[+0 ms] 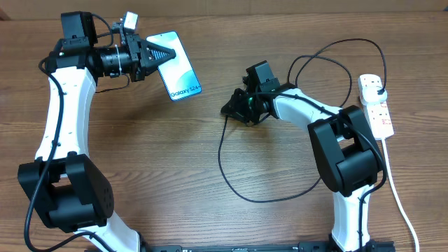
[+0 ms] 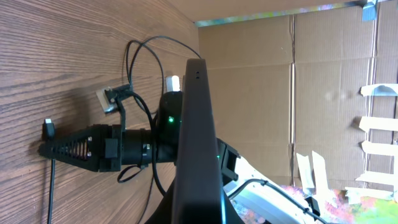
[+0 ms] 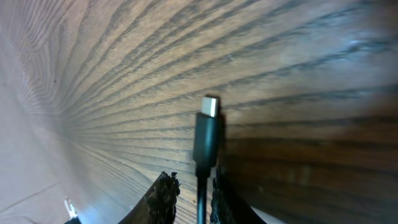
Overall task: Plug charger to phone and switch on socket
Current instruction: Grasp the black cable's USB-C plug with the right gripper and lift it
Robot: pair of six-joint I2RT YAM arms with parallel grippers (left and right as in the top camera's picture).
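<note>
My left gripper (image 1: 159,54) is shut on the phone (image 1: 179,70) and holds it at the far left, blue screen up, with the "Galaxy" text at its near right end. In the left wrist view the phone (image 2: 196,137) shows edge-on as a dark bar. My right gripper (image 1: 228,108) is at mid-table, closing on the charger cable just behind its connector tip (image 3: 209,121), which sticks out past the fingers (image 3: 189,185) close over the wood. The tip also shows in the left wrist view (image 2: 48,129). The black cable (image 1: 222,164) loops to a plug (image 1: 378,87) in the white socket strip (image 1: 378,112).
The strip's thick white cord (image 1: 399,203) runs down the right edge to the front. The cable's slack lies in a wide loop to the left of the right arm. Cardboard walls (image 2: 292,93) stand behind the table.
</note>
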